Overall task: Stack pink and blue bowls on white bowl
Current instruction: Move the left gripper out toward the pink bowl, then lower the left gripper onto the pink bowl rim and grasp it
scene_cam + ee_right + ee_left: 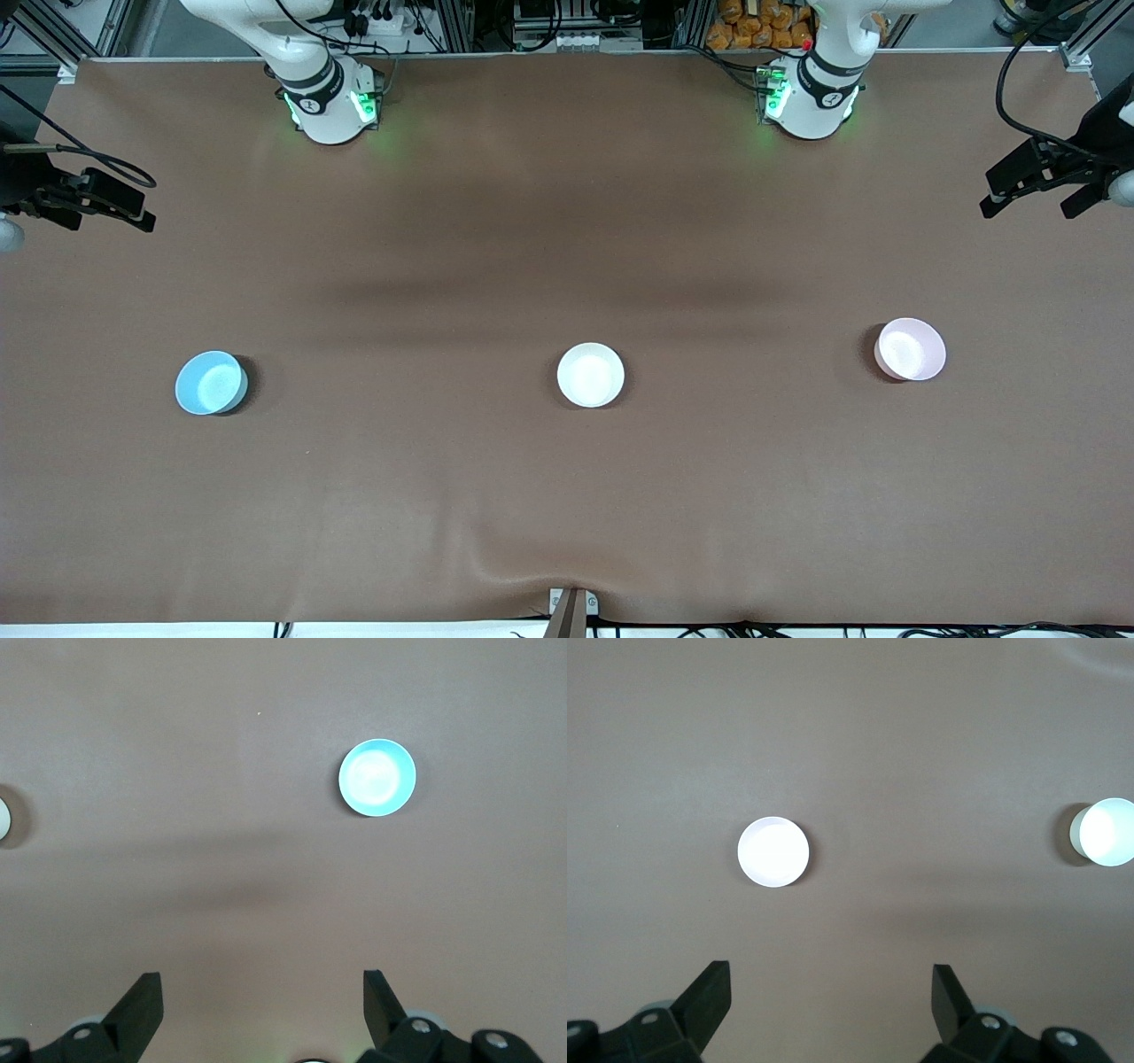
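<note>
Waiting high over the counter point(567, 221), your left gripper point(831, 988) and right gripper point(262, 992) had fingers spread wide, holding nothing. Pink bowl point(910, 349), white bowl point(591, 375) and blue bowl point(211, 383) sat well apart.

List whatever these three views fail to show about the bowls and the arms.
- Left wrist view: the pink bowl looks washed out to white by glare; the white bowl is cut by the frame edge.
- Right wrist view: the blue bowl shows whole, but a second bowl is a mere sliver at the edge, its colour unreadable.
- Front view: both arms' upper links leave the frame; the left end effector and right end effector are partly cropped.
</note>
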{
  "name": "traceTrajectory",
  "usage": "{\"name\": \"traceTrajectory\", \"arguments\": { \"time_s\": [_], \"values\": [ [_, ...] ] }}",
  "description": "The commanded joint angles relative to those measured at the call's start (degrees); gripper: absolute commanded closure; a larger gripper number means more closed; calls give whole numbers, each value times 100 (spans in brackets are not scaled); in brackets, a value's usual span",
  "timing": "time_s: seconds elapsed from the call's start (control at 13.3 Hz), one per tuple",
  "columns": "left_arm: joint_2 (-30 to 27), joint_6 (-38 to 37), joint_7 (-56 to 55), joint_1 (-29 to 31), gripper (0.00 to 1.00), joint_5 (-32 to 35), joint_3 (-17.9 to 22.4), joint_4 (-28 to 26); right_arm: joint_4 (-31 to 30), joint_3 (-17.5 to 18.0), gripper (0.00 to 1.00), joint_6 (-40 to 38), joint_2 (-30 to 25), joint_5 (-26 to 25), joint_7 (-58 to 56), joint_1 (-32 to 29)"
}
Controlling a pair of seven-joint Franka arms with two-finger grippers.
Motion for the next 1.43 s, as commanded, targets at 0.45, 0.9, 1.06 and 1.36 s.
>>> {"name": "traceTrajectory", "arguments": {
  "time_s": [0.45,0.9,1.06,1.36],
  "values": [
    [206,-324,89,-27,0,76,-140,120,-6,7,0,-34,-49,28,28,-15],
    [521,-596,114,-45,0,102,-157,138,-6,7,0,-42,-49,28,28,-24],
    [1023,-921,167,17,0,102,-122,173,-6,7,0,-42,-49,28,28,-24],
    [1682,-668,123,-62,0,102,-148,172,-6,-2,0,-51,-49,28,28,-32]
  ]
}}
